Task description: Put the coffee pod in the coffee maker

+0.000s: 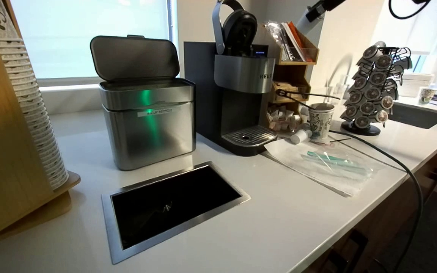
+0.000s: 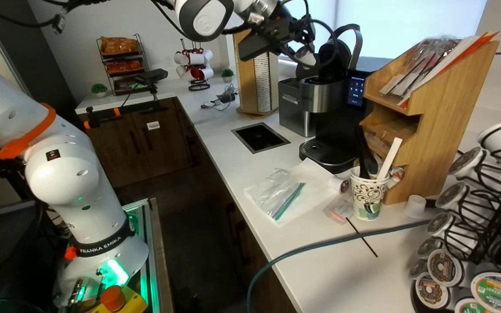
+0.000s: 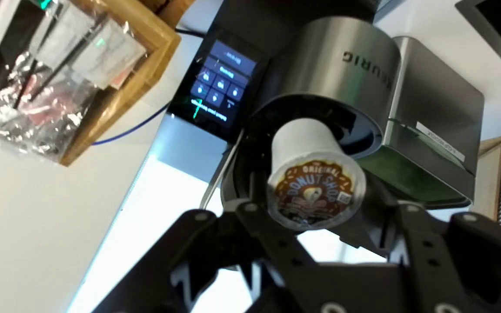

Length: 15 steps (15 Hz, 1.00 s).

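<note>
The coffee maker (image 1: 245,74) is tall and black with a silver-grey front band. Its top lid and handle (image 1: 237,32) are raised. It also shows in an exterior view (image 2: 326,95) and in the wrist view (image 3: 342,56), where its lit screen faces me. My gripper (image 2: 303,47) is above and in front of the machine's head. In the wrist view my gripper (image 3: 318,195) is shut on the coffee pod (image 3: 315,191), a white cup with a brown printed lid. The pod's narrow end points at the dark open head. The pod (image 2: 306,57) appears tilted and apart from the opening.
A steel container (image 1: 150,129) with its lid up stands beside the machine. A wooden organizer (image 2: 442,121) stands on its other side, with a paper cup (image 2: 368,195) and a pod rack (image 2: 485,208) nearby. A rectangular cutout (image 1: 173,204) lies in the counter.
</note>
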Tool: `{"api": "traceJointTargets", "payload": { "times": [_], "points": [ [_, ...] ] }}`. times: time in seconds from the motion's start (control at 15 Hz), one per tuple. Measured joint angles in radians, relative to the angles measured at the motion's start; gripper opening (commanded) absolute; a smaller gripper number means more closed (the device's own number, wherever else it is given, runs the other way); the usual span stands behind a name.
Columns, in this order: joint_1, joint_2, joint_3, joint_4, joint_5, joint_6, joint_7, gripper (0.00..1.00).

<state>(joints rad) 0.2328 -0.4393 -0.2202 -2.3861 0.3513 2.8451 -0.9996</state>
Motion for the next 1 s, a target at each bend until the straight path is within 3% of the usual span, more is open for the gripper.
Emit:
{"api": "traceJointTargets", "payload": {
  "times": [0.2, 0.27, 0.4, 0.53, 0.6, 1.0],
  "points": [
    [-0.002, 0.072, 0.005, 0.12, -0.04, -0.135, 0.016, 0.29],
    [-0.005, 0.103, 0.001, 0.167, -0.044, -0.2, 0.019, 0.54],
    [-0.007, 0.153, -0.008, 0.252, -0.039, -0.301, 0.02, 0.54],
    [-0.008, 0.179, -0.01, 0.291, -0.037, -0.325, 0.02, 0.54],
    [-0.008, 0.184, -0.01, 0.295, -0.037, -0.326, 0.02, 0.29],
    [-0.039, 0.208, 0.047, 0.3, -0.026, -0.316, 0.058, 0.29]
  ]
}}
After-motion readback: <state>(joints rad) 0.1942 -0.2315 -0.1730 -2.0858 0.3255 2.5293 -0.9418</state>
